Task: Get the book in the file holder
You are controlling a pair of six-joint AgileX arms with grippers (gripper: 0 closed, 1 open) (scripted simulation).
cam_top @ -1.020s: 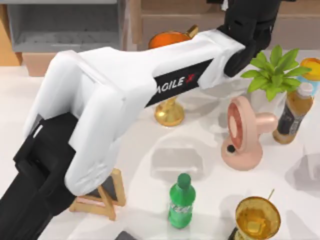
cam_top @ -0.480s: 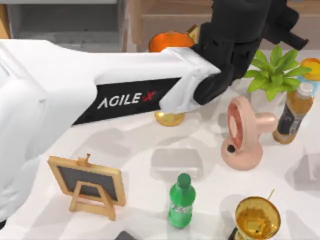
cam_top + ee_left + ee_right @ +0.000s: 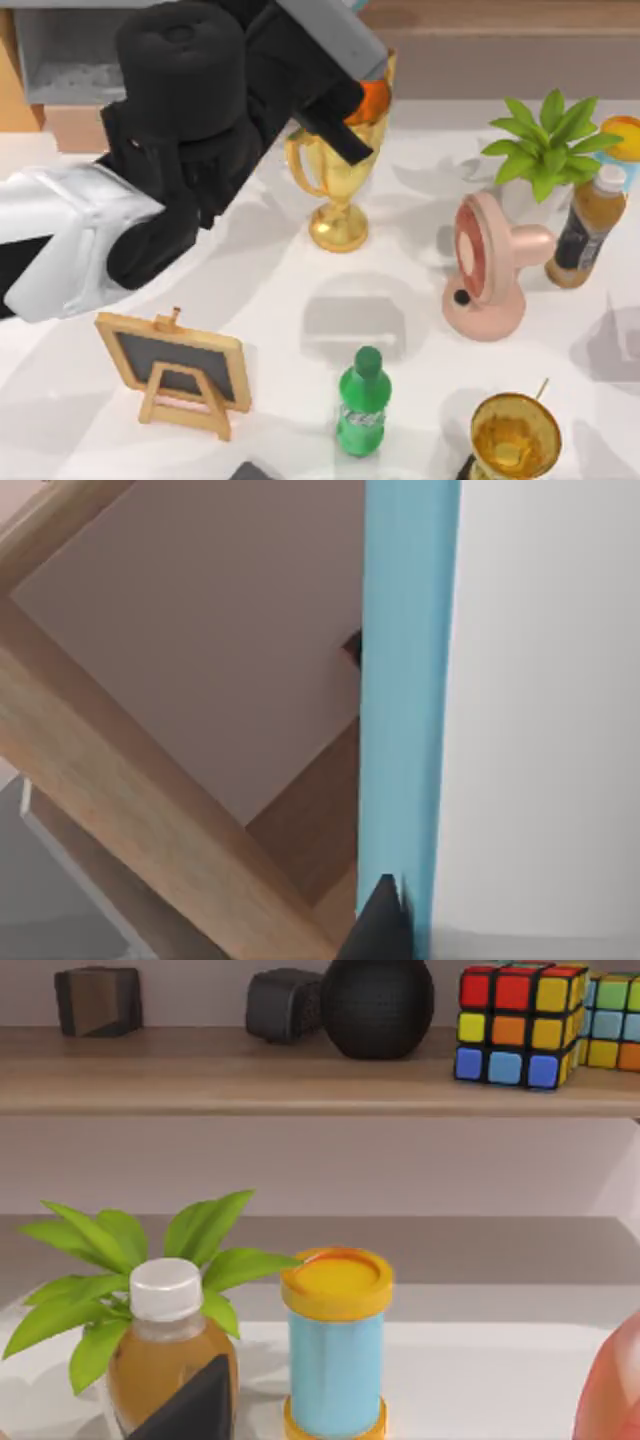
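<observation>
The book (image 3: 410, 680) is pinched in the left end effector (image 3: 385, 920), held up beside the file holder (image 3: 60, 55) at the counter's (image 3: 300, 280) far left. A gold trophy cup (image 3: 340, 180) stands just right of the left arm.

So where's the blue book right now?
In the left wrist view the book is held in the left pincer, close to the wooden panels of the file holder at the top view's back left, beside the gold trophy.
</observation>
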